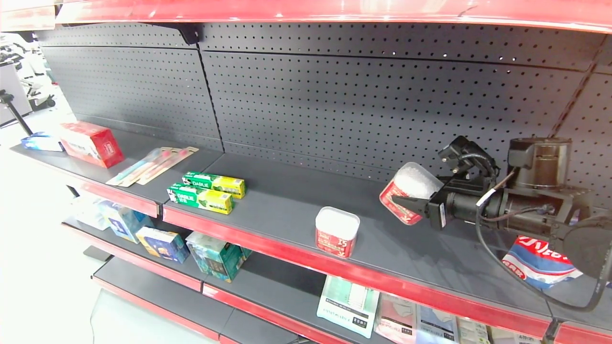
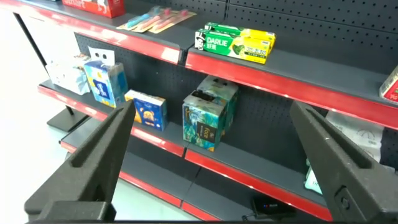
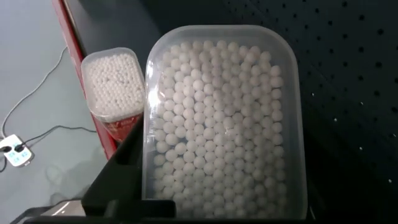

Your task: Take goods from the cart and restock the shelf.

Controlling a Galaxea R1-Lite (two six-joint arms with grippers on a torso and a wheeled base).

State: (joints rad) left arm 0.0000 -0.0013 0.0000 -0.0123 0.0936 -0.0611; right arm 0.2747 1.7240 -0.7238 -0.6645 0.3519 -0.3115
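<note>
Between the closed fingers of the right gripper (image 1: 417, 198) is one tub (image 1: 412, 184) of cotton swabs, clamped at its sides and held clear of the shelf (image 1: 287, 205). Tubs number two. The second tub (image 1: 337, 231) stands upright on the shelf, ahead of the right gripper's fingertips and below them, near the red front edge and apart from the held one.

The held tub is tilted. Its clear top, packed with white swab heads, faces back toward the wrist. Its red-labelled base points away from the wrist and down toward the shelf. In the right wrist view the long side of its oblong top runs in line with the fingers.

Farther out past the second tub, along the line of the right gripper, lie two toothpaste boxes (image 1: 206, 191), side by side and flat, their long axes roughly parallel to the shelf edge. Beyond these lie flat toothbrush packs (image 1: 153, 165), whose number cannot be told, then one red box (image 1: 91, 143).

The left gripper (image 2: 211, 112) has its two fingers spread wide and holds nothing. Ahead of its tips, on the lower tier, stand two teal boxes, one behind the other, directly under the toothpaste boxes.
</note>
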